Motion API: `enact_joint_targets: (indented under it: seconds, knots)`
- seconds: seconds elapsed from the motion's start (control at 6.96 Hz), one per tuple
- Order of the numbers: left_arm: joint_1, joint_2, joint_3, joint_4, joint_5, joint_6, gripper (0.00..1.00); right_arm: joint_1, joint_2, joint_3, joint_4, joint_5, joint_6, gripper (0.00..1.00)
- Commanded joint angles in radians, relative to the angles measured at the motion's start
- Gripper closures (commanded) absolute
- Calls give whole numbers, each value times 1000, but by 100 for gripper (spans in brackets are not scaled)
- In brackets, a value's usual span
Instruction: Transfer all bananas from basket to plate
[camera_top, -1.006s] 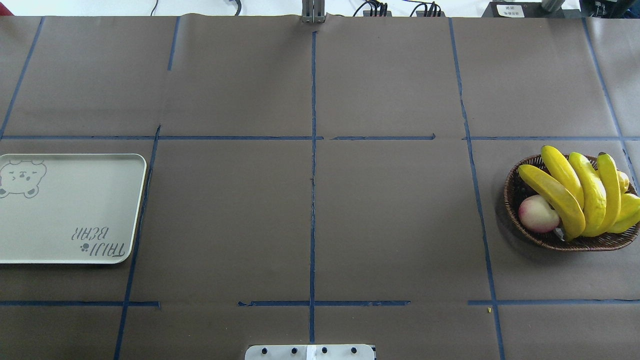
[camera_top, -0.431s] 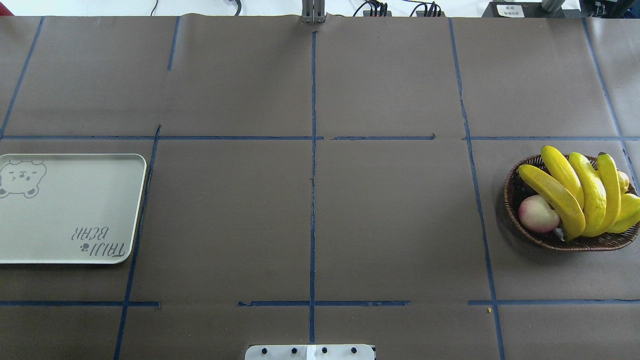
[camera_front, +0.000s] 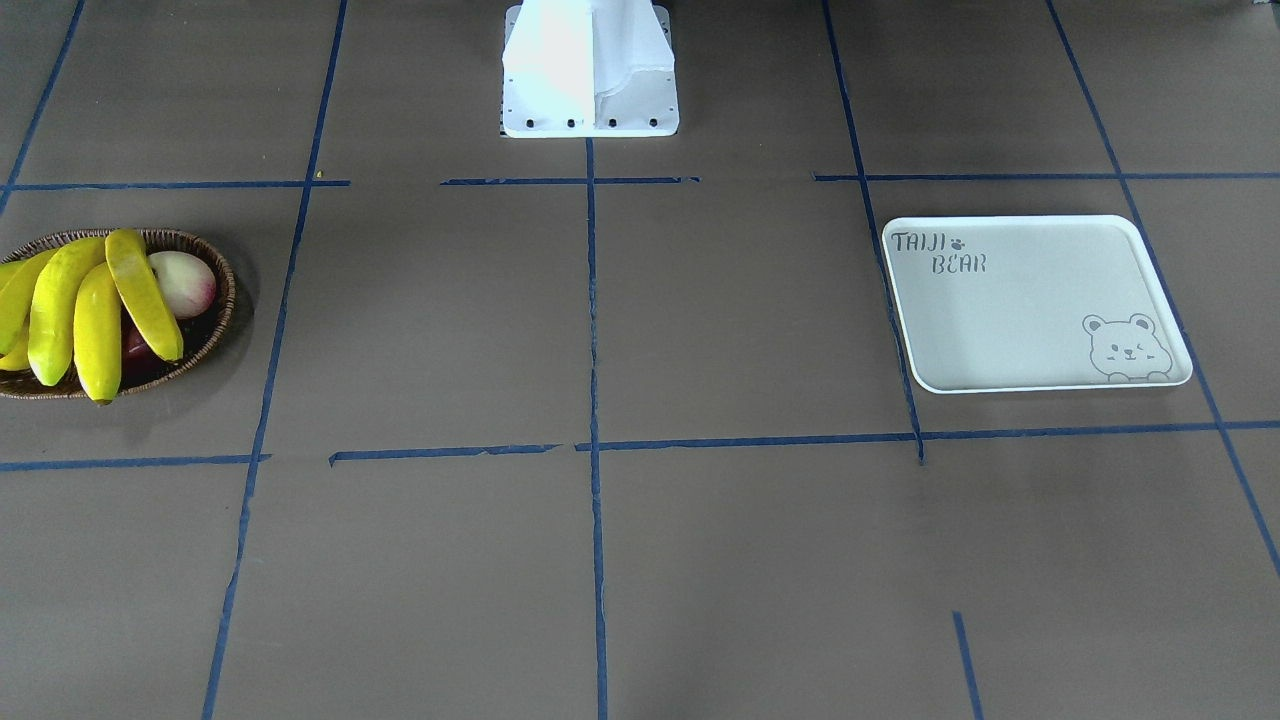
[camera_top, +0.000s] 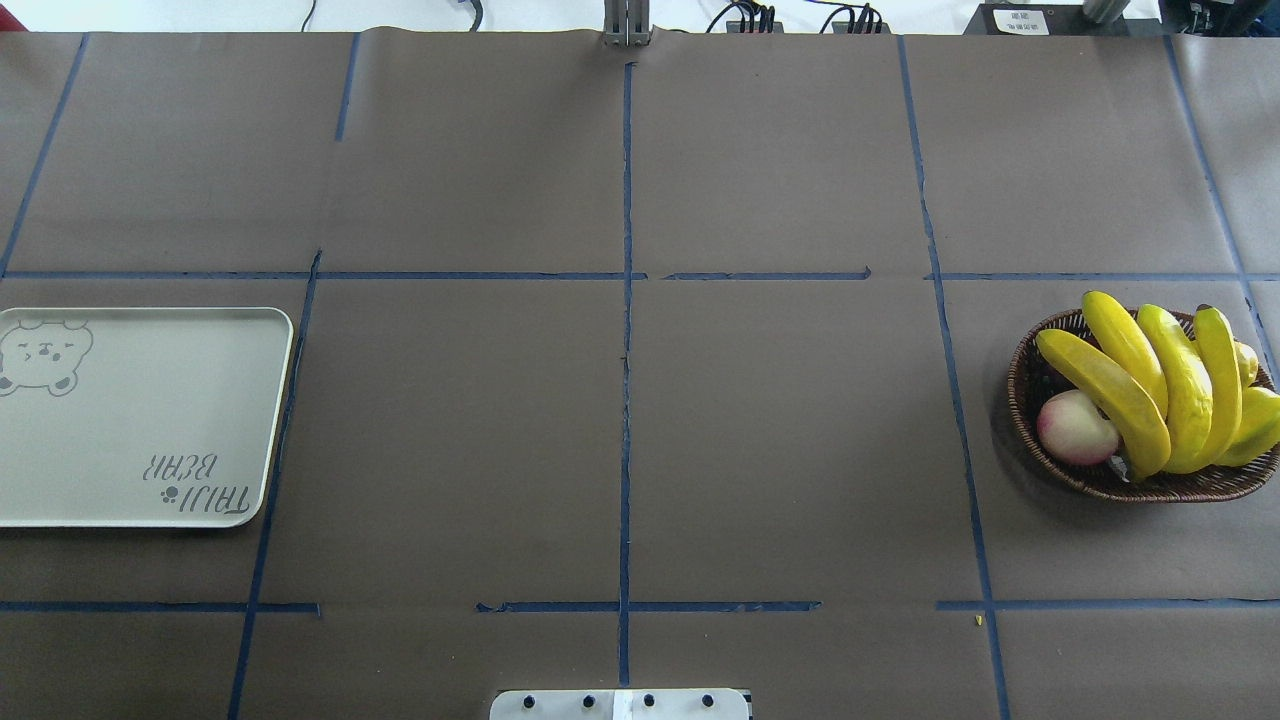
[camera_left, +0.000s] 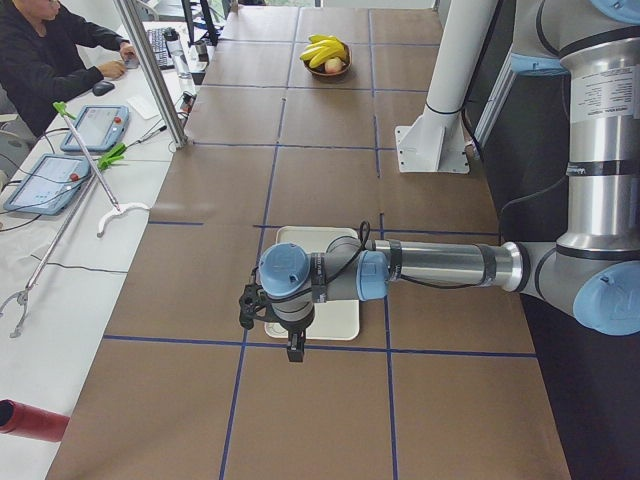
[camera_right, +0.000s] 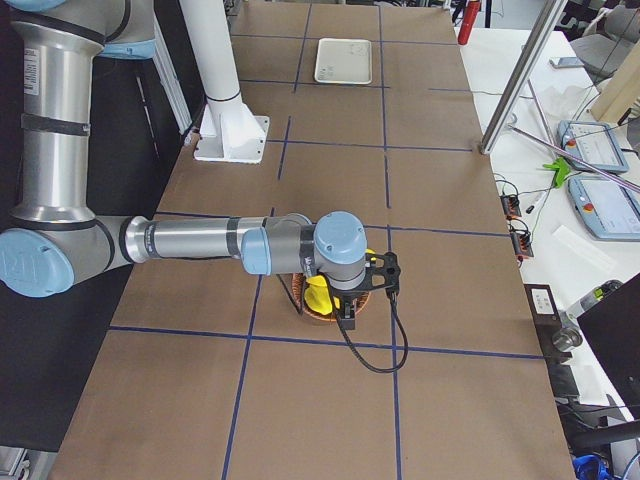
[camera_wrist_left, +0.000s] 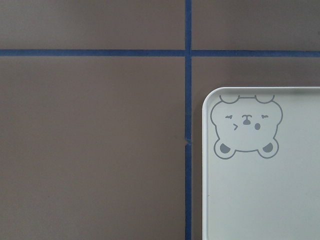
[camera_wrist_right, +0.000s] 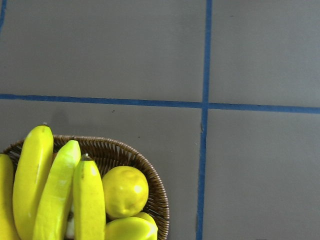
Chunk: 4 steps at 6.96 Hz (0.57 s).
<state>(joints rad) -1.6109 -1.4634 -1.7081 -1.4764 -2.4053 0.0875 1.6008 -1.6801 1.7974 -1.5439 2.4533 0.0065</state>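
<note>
**Item: bananas** (camera_top: 1150, 390). Four, all lying side by side in the basket (camera_top: 1030, 400) at the table's (camera_top: 780, 450) right end, ends overhanging the rim. None on the plate.

**Item: plate** (camera_top: 140, 420). Left end of the table, well apart from the basket, nothing on it. Bear print at its far left corner.

**Other contents of basket:** a peach (camera_top: 1075, 428) on the left side beside the bananas; a lemon (camera_wrist_right: 125, 191) on the right, partly under them.

**Item: left gripper** (camera_left: 295, 350). Hangs above the plate's end, pointing down. Seen only from the side; whether its fingers are apart or together cannot be told.

**Item: right gripper** (camera_right: 348, 320). Hangs above the basket, pointing down. Finger state likewise cannot be told.

**Change noted:** only the right gripper has moved. Over the last second the overhead view is identical: fruit, basket and plate lie exactly as they did.

**Bearing on task:** judged not yet begun. All four transfers remain, and the first likely step is the right arm's descent onto an upper banana.
</note>
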Motion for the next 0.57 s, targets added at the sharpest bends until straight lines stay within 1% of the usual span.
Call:
enact_joint_targets:
  seconds: [0.0, 0.14, 0.29, 0.43]
  knots:
    - [0, 0, -8, 1, 0, 0, 0, -214, 31, 70, 63, -50, 104, 0]
    - [-1, 2, -13, 1, 0, 0, 0, -331, 42, 117, 187, -118, 292, 0]
    - [-1, 3, -15, -1, 0, 0, 0, -384, 2, 122, 320, -126, 356, 0]
    - [-1, 3, -9, -1, 0, 2, 0, -462, -33, 120, 397, -141, 366, 0]
